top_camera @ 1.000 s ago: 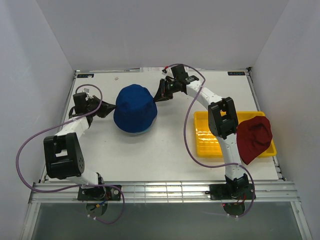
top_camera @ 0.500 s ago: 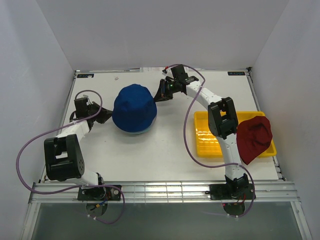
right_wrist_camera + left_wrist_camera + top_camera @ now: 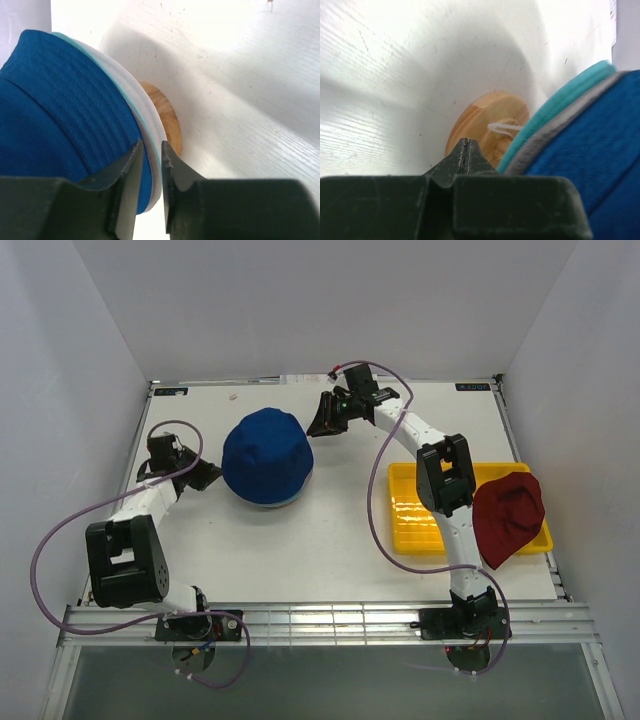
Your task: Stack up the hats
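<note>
The blue hat [image 3: 265,458] tops the stack left of centre in the top view, over a grey hat [image 3: 570,119] and a teal hat [image 3: 570,97] on the stand [image 3: 482,122]. The red hat [image 3: 507,515] lies at the right edge, draped over the tray's [image 3: 412,525] end, well apart from the stack.

Your left jaws are pressed together on nothing, well above the surface [image 3: 330,540] just beside the hats' brims. Your right jaws are narrow, with the stack's pale brim edge showing in the gap; I cannot tell whether they pinch it.

That is your main risk. If you pull the right arm away with the brim caught, you'll likely drag the blue hat askew or tip the stand. The left jaws sit near the overhanging brims, so a straight lift could hook them and peel the stack. When you fetch the red hat, it may snag the tray.
</note>
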Tool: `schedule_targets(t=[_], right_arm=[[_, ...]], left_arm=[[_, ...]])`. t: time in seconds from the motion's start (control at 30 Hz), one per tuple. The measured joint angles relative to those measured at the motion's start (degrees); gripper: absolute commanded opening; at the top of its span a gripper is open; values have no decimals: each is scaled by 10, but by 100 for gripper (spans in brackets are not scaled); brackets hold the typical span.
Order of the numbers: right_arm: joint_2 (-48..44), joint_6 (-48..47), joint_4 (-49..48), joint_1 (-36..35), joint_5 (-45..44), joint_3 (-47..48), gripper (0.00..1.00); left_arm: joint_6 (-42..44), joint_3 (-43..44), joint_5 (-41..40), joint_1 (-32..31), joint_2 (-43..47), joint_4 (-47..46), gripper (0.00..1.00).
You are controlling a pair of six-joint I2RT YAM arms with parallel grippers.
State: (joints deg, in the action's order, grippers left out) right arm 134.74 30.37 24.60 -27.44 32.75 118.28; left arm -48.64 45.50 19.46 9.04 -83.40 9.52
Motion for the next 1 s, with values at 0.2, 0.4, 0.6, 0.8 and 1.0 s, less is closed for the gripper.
schedule_targets(t=[0.2,0.4,0.6,0.8,1.0], right_arm=[[0,-3,-1,5,-18,1,45],[-16,-2,10,9,-39,1,47],[-61,18,12,12,-37,0,49],[-136,44,-15,7,-26,-59,57],[-170,69,-31,-7,-20,-108,65]], left_arm=[[18,57,-56,1,36,64,21],[29,107,-80,2,70,97,34],[21,144,-11,3,73,83,51],[-21,129,70,2,73,36,63],[-62,114,116,-2,73,15,63]])
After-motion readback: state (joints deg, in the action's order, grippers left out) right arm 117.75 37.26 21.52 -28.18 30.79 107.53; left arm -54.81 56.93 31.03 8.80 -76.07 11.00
